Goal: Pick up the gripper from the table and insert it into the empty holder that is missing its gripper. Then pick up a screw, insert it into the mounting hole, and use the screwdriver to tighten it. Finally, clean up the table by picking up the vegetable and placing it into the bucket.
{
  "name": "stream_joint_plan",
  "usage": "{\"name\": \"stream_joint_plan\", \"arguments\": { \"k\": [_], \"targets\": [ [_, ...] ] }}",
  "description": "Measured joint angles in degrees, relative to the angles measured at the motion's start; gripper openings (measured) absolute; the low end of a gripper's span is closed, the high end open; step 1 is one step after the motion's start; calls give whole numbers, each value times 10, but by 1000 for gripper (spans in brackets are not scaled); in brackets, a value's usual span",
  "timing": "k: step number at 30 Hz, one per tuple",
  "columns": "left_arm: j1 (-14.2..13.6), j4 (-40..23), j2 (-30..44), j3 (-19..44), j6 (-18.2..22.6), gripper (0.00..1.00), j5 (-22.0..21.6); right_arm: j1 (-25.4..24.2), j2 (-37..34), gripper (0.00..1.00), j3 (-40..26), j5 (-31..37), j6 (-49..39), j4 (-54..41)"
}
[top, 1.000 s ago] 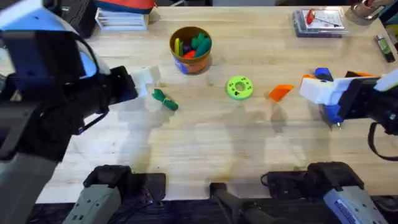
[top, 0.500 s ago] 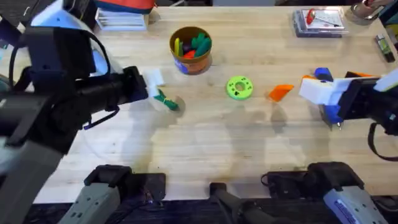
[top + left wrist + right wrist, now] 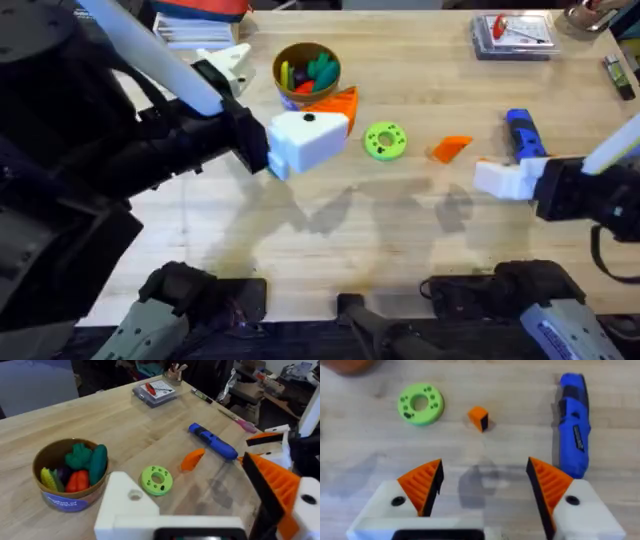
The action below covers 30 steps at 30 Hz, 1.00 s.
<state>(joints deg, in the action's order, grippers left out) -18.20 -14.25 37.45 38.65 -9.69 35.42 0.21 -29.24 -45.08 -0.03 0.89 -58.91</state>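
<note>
The left gripper [image 3: 185,472] is raised above the table [image 3: 330,230], left of its middle, with its fingers spread wide and nothing between them. One finger carries an orange ribbed pad [image 3: 272,485]; the other is the bare white holder [image 3: 130,505], a blocky mount with a round hole in its face. The loose orange wedge lies flat on the wood right of the table's middle, between the green disc [image 3: 385,141] and the screwdriver [image 3: 522,133], touching neither. The screwdriver lies farther toward the right edge, its length running from the far side toward the near side. The right gripper [image 3: 497,179] hangs near the right edge, just beside the near end of the screwdriver; its wrist view shows its two orange-padded fingers [image 3: 422,485] parted and empty, with the wedge on the table beyond the gap between them. The bucket [image 3: 306,95] stands near the far edge, left of the middle, and holds several toy vegetables: green, red and yellow pieces. A clear plastic case [image 3: 512,35] sits at the far right corner.
</note>
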Motion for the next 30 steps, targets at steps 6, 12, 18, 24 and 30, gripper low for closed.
{"name": "stream_joint_plan", "arguments": {
  "k": [6, 12, 18, 24, 30],
  "targets": [
    [0, -3, 0, 0, 3, 987, 6, 0, 0, 994, 0, 0, 0, -68],
    [0, -30, 1, 0, 3, 987, 3, 0, 0, 993, 0, 0, 0, -72],
    [-13, -13, -36, -19, 9, 987, -27, 0, 0, 993, 0, 0, 0, -72],
    [-19, 89, -164, -139, 49, 987, -37, 0, 0, 993, 0, 0, 0, -72],
    [-19, 188, -271, -266, 62, 986, -37, 0, 0, 994, 0, 0, 0, -72]
  ]
}}
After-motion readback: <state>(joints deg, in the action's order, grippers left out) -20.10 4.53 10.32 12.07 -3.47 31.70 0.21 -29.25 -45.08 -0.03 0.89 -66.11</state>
